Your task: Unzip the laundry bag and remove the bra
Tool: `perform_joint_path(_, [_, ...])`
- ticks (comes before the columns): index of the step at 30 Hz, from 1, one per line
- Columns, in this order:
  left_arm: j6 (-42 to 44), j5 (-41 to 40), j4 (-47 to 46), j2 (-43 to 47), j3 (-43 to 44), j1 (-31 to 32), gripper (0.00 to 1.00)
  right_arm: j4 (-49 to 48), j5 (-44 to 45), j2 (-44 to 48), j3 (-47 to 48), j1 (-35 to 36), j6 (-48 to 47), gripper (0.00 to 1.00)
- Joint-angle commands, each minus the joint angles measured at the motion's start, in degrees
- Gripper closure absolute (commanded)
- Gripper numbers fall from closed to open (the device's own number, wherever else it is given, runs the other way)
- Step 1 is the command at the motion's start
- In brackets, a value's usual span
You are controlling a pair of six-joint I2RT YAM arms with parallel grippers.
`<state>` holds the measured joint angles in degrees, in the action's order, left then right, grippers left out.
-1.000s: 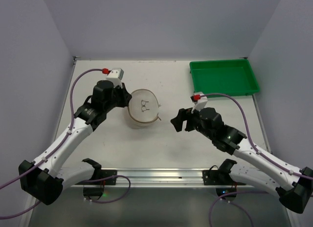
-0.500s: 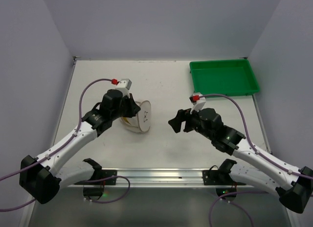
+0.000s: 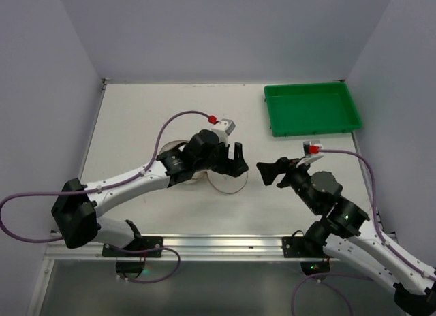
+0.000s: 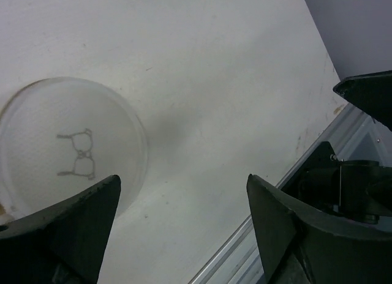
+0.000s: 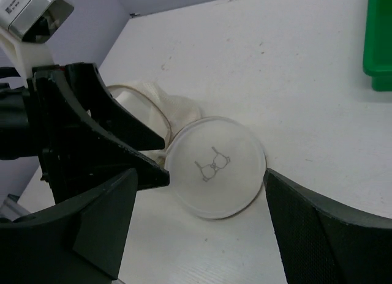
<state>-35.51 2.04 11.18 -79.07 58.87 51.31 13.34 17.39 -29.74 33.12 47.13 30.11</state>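
laundry bag [image 3: 228, 184] first: you see it near the middle of the table [image 3: 136, 118], lying open in two parts. its round flat face, with the small black drawing [image 5: 211, 168] turned up, rests flat on the table. the rest of the cream fabric bunches up just beside it on the left, touching it. you cannot tell from here what is inside.

your left claw [image 3: 237, 161] hangs over the near edge of that round face with its jaws spread wide and nothing between them. it is not touching the fabric.

your right claw [image 3: 266, 174] sits to the right of the bag, pointing at it, jaws also wide apart and holding nothing, with bare table between. the green tray [image 3: 312, 129] stands at the far right corner, well apart from the bag.
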Motion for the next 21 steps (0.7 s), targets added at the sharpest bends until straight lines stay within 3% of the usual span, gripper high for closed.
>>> perform_joint_path(1, [0.7,-1.5,-2.05,0.93,4.84,1.34,0.1,-0.16,6.78,4.5,-1.57,-0.11,1.45,0.14])
perform_joint_path(4, [3.33,-12.35,6.53,1.81,9.31,1.34,0.0,-1.12,5.64,4.25,-1.75,-0.11,0.57,0.13])
perform_joint_path(7, [6.41,-17.42,13.24,3.03,11.44,-0.85,0.0,-2.26,2.31,0.13,-0.44,-0.11,-0.75,0.12])
perform_joint_path(11, [8.26,-12.33,14.75,7.25,7.06,-16.1,0.0,-4.54,-2.87,-6.73,1.5,-0.11,-1.81,0.12])
perform_joint_path(14, [11.94,-11.28,15.89,10.07,3.8,-24.11,0.0,-7.36,-7.36,-10.6,2.03,-0.11,-2.51,0.12])
perform_joint_path(21, [17.58,0.13,16.77,8.67,-2.0,-37.58,0.09,-10.62,-13.78,-18.6,4.93,-0.03,-4.18,0.13])
